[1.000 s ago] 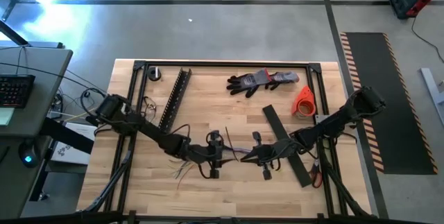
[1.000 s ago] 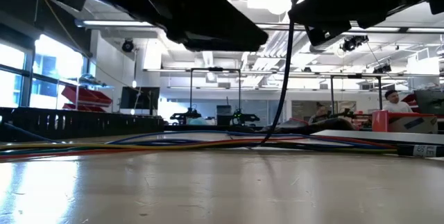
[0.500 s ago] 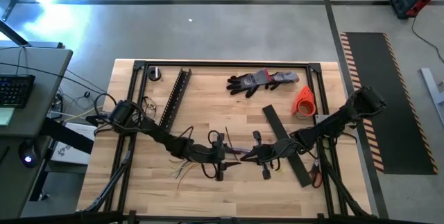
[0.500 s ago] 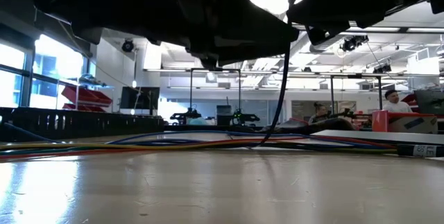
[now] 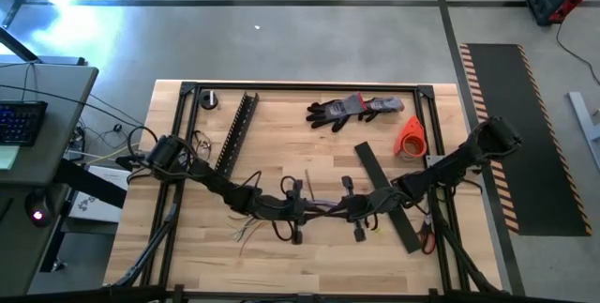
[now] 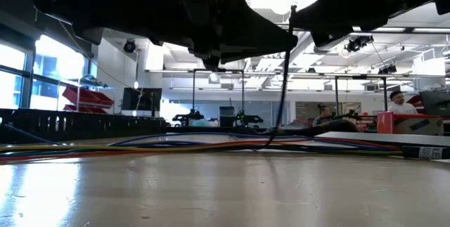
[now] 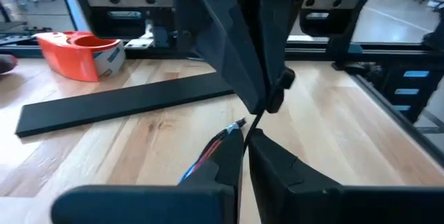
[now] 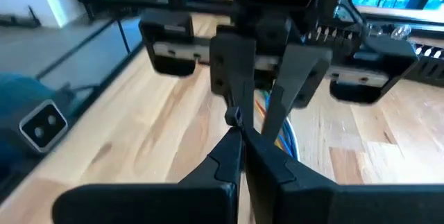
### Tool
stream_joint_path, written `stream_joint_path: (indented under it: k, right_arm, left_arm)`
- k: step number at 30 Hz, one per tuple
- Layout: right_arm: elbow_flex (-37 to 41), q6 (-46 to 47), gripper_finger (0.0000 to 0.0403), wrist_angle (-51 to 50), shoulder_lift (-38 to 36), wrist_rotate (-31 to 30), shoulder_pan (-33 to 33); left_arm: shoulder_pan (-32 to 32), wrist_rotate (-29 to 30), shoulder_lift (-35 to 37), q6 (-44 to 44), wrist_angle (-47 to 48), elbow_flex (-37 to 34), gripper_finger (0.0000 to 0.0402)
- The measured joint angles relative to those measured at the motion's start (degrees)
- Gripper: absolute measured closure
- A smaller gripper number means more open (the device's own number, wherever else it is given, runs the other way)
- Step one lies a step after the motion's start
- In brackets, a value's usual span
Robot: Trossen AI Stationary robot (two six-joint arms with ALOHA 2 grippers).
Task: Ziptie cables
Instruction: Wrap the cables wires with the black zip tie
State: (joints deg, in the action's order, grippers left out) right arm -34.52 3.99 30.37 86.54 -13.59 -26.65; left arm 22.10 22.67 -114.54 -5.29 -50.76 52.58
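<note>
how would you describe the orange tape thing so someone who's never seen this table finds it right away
Start at the wooden table and go to its right edge, near the far corner. There, just past the end of the flat black strip and to the right of the grey and black gloves, sits the orange tape dispenser. It is the only bright orange object among dark parts.

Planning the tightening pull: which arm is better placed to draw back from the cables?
Likely the right. Both pincers, right and left, are shut tip to tip at the cables, but the left arm lies across their loose ends and might drag them.
</note>
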Motion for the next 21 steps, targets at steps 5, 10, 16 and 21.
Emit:
stream_joint_path:
  k: [5,10,16,21]
  right_arm:
    - [0.0,2.4,0.0403,-9.2,-4.0,-0.9,0.0]
    - [0.0,2.7,0.0403,-12.1,-9.3,-4.5,-0.8]
    - [0.0,-1.9,0.0403,-2.7,-8.9,-3.5,-2.4]
    - [0.0,-4.2,0.0403,5.5,-3.9,-2.4,-2.4]
  left_arm:
    - [0.5,0.7,0.0,0.4,-0.3,0.0,0.04]
    - [0.9,1.0,0.0,0.5,-0.2,0.0,0.0401]
    - [0.8,2.0,0.0,0.5,-0.1,0.0,0.0401]
    - [0.8,2.0,0.0,0.5,-0.1,0.0,0.0401]
